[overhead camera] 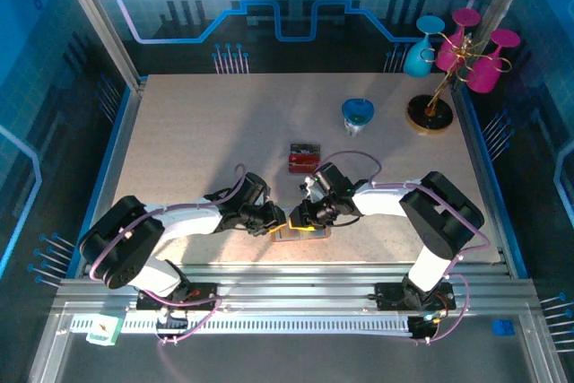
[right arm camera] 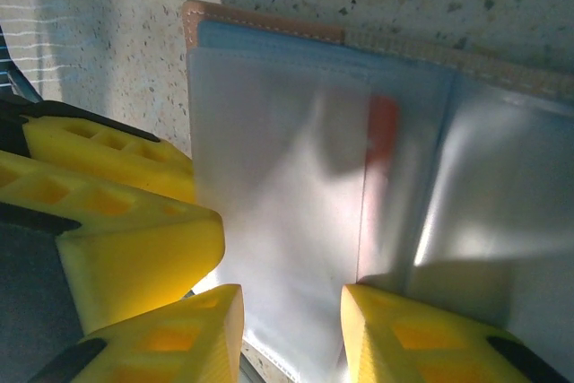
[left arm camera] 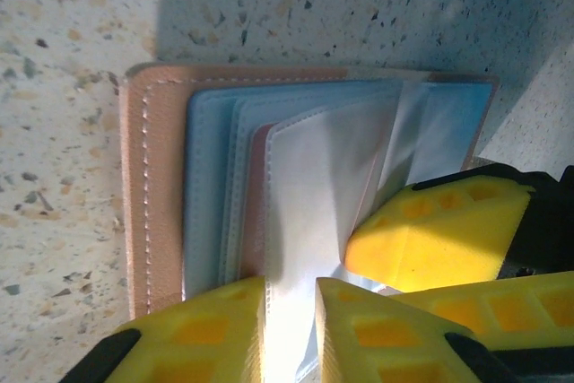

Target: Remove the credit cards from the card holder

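The card holder (overhead camera: 289,234) lies open near the table's front edge, tan outside (left arm camera: 148,177), pale blue inside, with clear sleeves fanned up. A red card (right arm camera: 381,127) shows inside one sleeve. My left gripper (overhead camera: 279,219) (left arm camera: 290,334) has its jaws a narrow gap apart, astride a raised clear sleeve (left arm camera: 309,195). My right gripper (overhead camera: 301,214) (right arm camera: 291,334) stands open over the other half, with a flat sleeve (right arm camera: 278,186) between its fingers. Its fingers (left arm camera: 430,230) rest on the sleeves close to my left ones. A red card (overhead camera: 302,166) and a dark card (overhead camera: 306,149) lie on the table behind.
A blue cup (overhead camera: 358,116) stands at the back right. Further right is a stand (overhead camera: 430,114) hung with pink cups (overhead camera: 489,69) and a blue cup (overhead camera: 420,49). The table's metal front rail (overhead camera: 287,275) runs just in front of both grippers.
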`<action>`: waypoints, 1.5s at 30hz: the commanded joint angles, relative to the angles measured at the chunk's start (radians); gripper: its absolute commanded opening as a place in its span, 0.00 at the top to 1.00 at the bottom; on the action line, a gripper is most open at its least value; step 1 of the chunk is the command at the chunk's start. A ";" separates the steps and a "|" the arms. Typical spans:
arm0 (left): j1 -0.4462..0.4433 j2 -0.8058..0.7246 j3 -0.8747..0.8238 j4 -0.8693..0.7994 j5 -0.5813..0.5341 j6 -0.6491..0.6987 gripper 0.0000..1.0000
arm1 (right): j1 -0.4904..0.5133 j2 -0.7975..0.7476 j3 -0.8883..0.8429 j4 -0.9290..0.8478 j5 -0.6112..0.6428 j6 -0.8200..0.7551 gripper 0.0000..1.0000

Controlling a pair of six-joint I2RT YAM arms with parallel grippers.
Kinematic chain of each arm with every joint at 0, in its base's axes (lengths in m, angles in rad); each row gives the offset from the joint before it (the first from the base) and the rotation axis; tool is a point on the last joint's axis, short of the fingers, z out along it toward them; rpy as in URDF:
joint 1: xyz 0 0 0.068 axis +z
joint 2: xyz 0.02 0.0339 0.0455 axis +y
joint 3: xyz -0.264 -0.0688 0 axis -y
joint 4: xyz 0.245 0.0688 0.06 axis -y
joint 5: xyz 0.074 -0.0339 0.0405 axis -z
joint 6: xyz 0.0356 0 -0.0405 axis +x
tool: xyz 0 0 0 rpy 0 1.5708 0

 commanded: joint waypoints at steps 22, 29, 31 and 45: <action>-0.009 -0.044 0.061 -0.124 -0.071 0.079 1.00 | -0.023 -0.201 0.061 -0.220 0.050 -0.027 0.64; -0.008 -0.078 0.105 -0.151 -0.068 0.109 0.95 | -0.092 -0.316 0.071 -0.318 0.075 -0.070 0.63; -0.007 -0.064 0.125 -0.151 -0.054 0.117 0.93 | -0.116 -0.340 0.061 -0.337 0.077 -0.079 0.63; -0.034 0.127 0.310 -0.189 0.011 0.171 0.62 | -0.202 -0.422 -0.007 -0.358 0.063 -0.101 0.62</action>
